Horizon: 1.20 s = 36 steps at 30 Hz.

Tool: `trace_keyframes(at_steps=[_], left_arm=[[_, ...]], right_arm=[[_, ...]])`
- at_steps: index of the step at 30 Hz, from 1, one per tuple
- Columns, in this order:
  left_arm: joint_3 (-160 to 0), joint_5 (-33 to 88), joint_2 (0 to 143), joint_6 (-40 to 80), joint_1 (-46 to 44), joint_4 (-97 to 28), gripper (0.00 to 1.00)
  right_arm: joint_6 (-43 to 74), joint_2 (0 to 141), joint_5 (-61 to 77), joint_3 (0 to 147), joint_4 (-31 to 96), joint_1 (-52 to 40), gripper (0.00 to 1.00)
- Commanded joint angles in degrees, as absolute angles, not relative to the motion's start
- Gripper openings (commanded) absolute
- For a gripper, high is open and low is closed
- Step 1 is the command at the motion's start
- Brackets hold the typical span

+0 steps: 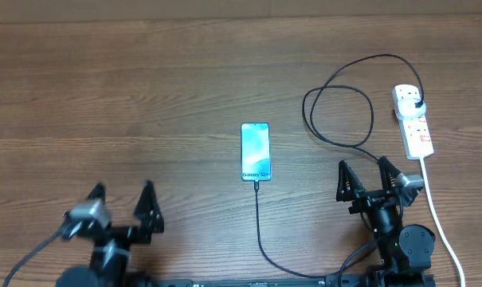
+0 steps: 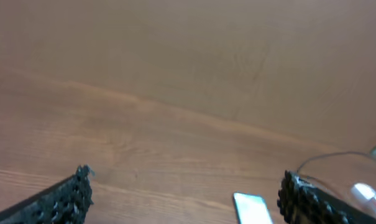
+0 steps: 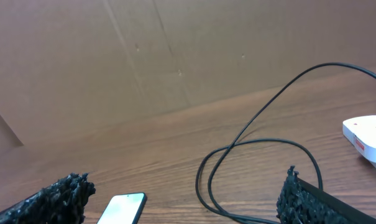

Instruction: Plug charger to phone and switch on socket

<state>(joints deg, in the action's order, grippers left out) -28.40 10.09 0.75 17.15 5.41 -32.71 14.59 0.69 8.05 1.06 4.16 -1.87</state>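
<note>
Wood-grain desk [image 1: 145, 96], two arms at its near edge; items listed near to far.

1. Left end effector [image 1: 123, 190]: spread fully and empty, over bare wood well apart from every task item. It is moving, though nothing lies on its side.
2. Right end effector [image 1: 362, 164]: likewise wide open and empty. It points at the cable loops with the socket just beyond, so it is likely the one placed to reach the switch.
3. Charger [image 1: 257, 211]: thin black cable running from the near edge up to the phone. Its tip touches the phone's near short end and seems seated. Slack lies in loops farther right, so nothing pulls taut.
4. Phone [image 1: 255, 151]: flat, mid-desk, screen lit cyan, port end turned toward the arms.
5. Socket [image 1: 413, 123]: white strip, far right, with a black plug [image 1: 417, 104] in its far outlet. The switch position is too small to tell. White cord [image 1: 437, 215] trails back past the right arm.
6. Cardboard wall [image 3: 175, 50]: backdrop beyond the desk.
</note>
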Motion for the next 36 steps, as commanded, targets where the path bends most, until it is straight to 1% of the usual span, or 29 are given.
trace_keyframes(at_steps=[1, 7, 10, 13, 20, 27, 29, 36], left_arm=[[-20.9, 10.5, 0.2, 11.9, 3.3, -27.1, 1.0], [-6.3, 9.9, 0.2, 10.6, -0.4, -7.8, 1.0], [-1.9, 9.9, 0.2, 8.3, -1.2, -2.6, 1.0], [-0.3, 9.5, 0.2, 7.0, -1.2, -3.1, 0.99], [-0.3, 9.3, 0.2, -0.6, -1.2, -3.8, 1.0], [-0.3, 9.9, 0.2, 0.8, -1.2, -3.7, 1.0], [-0.3, 10.0, 0.2, 3.3, -1.2, -3.6, 1.0], [-0.3, 9.6, 0.2, 3.4, -0.8, -3.6, 1.0]], right_arm=[[14.6, 0.2, 7.3, 0.4, 3.9, -1.9, 1.0], [14.6, 0.2, 7.3, 0.4, 3.9, -1.9, 1.0], [14.6, 0.2, 7.3, 0.4, 3.9, -1.9, 1.0], [14.6, 0.2, 7.3, 0.4, 3.9, -1.9, 1.0], [14.6, 0.2, 7.3, 0.4, 3.9, -1.9, 1.0], [14.6, 0.2, 7.3, 0.4, 3.9, -1.9, 1.0], [14.6, 0.2, 7.3, 0.4, 3.9, -1.9, 1.0], [14.6, 0.2, 7.3, 0.4, 3.9, -1.9, 1.0]])
